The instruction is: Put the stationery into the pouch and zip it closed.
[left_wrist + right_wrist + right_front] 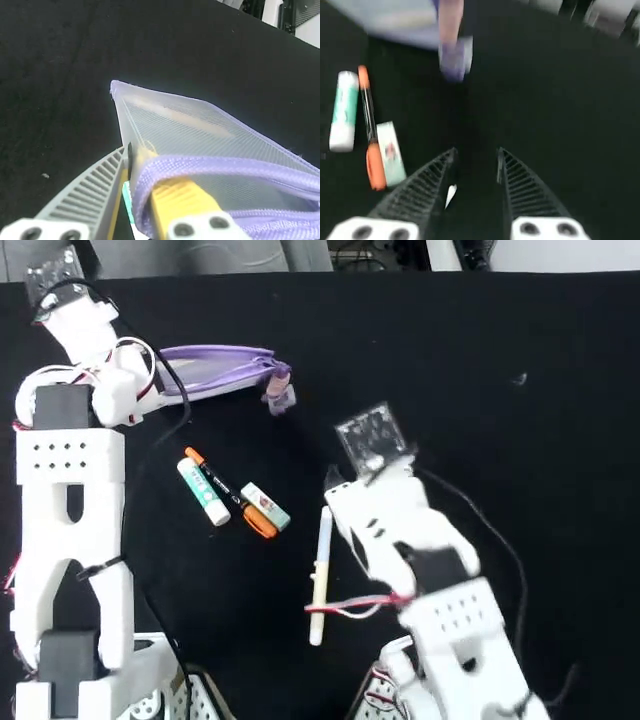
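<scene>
So: one black table [560, 390], two arms, and one clear pouch [215, 365] with purple zip edging at the table's far left. The closed left gripper [137, 155] pinches its zip edge, and the right gripper [476, 152] hangs mid-table with jaws apart, holding nothing. Four loose pieces lie outside the pouch: one white pen [320, 575] beside the right arm, then one glue stick [201, 493], one orange marker [228, 492] and one eraser [265, 506] clustered between the arms. The left wrist view gives the pouch's ribbed wall, which the high view is too far off to show.
</scene>
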